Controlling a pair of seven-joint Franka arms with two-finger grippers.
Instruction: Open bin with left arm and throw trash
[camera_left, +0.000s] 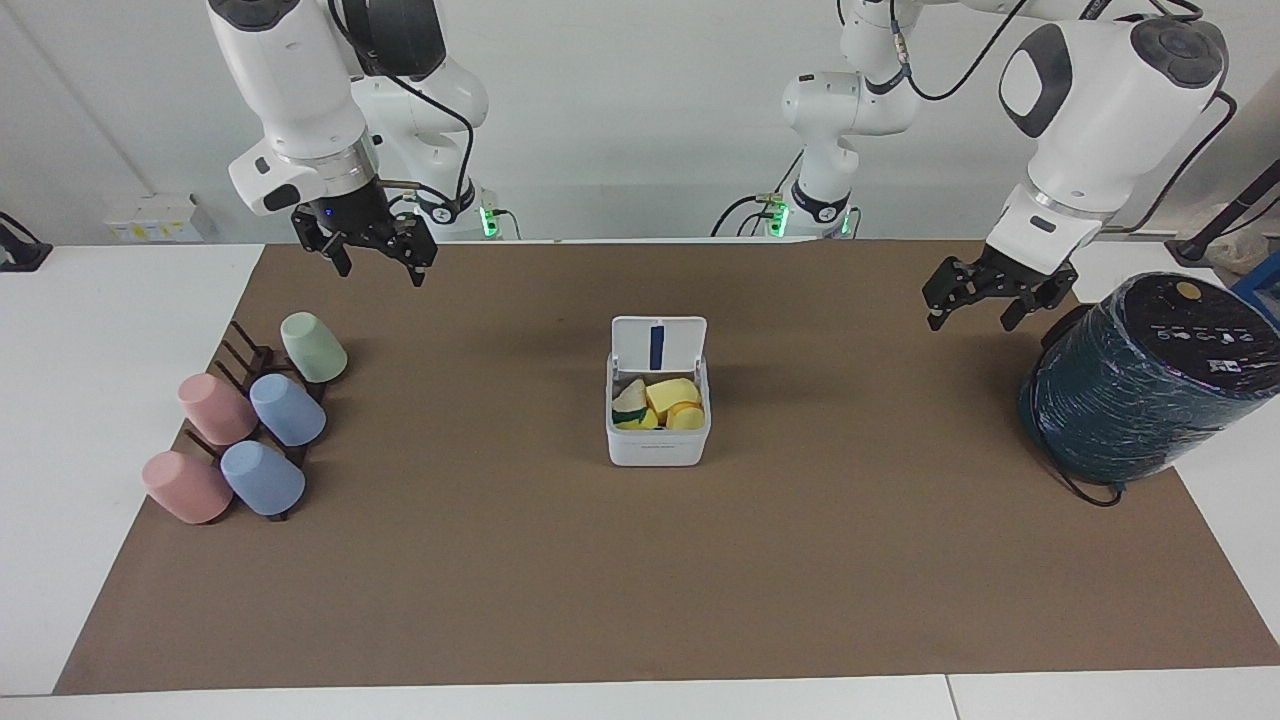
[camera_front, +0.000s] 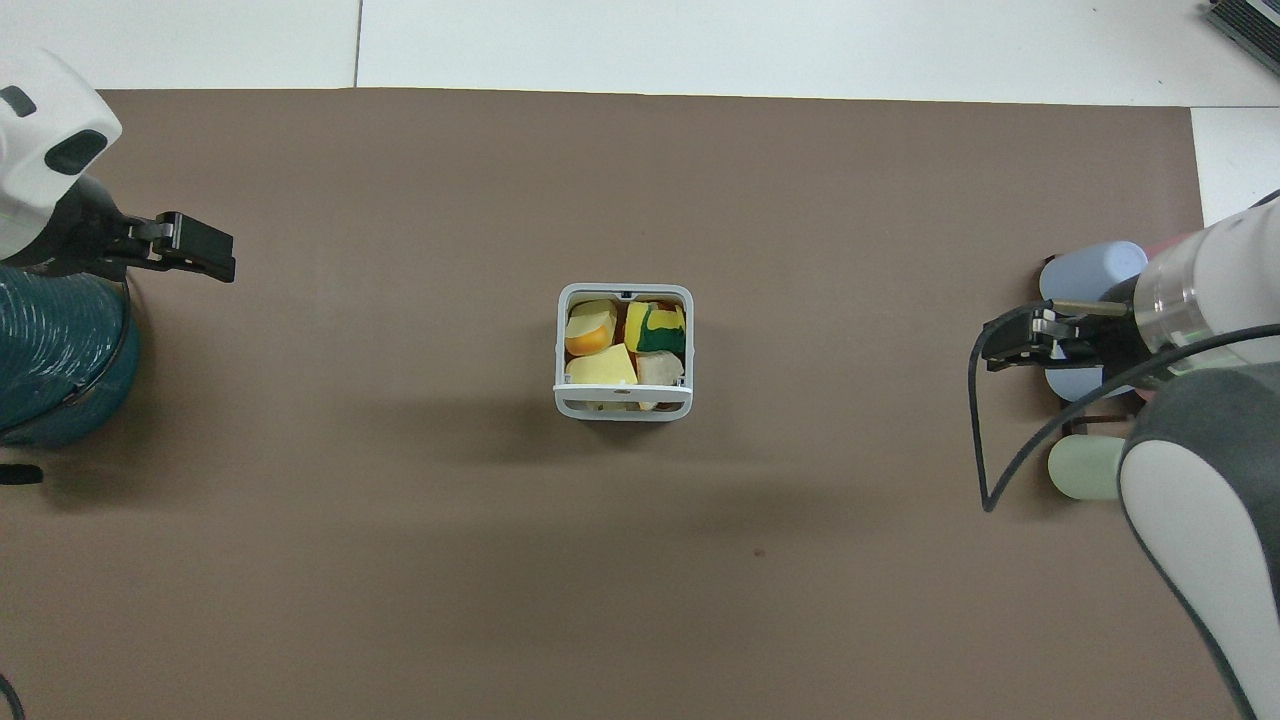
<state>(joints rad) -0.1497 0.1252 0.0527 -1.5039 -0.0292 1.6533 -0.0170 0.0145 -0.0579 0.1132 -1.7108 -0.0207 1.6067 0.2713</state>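
The white bin (camera_left: 657, 445) stands in the middle of the brown mat with its lid (camera_left: 658, 343) hinged up, the blue strip showing. The yellow sponge pieces (camera_left: 672, 396) lie inside it, one with a dark green layer (camera_front: 660, 336); the bin's rim (camera_front: 622, 406) also shows in the overhead view. My left gripper (camera_left: 970, 320) hangs open and empty over the mat beside the teal cylinder, also seen in the overhead view (camera_front: 212, 258). My right gripper (camera_left: 380, 272) is open and empty, raised over the right arm's end of the mat, and covers the cup rack in the overhead view (camera_front: 1002, 345).
A big dark teal wrapped cylinder (camera_left: 1140, 385) stands at the left arm's end of the mat (camera_left: 800, 580). Several pastel cups (camera_left: 250, 425) lie on a dark rack at the right arm's end.
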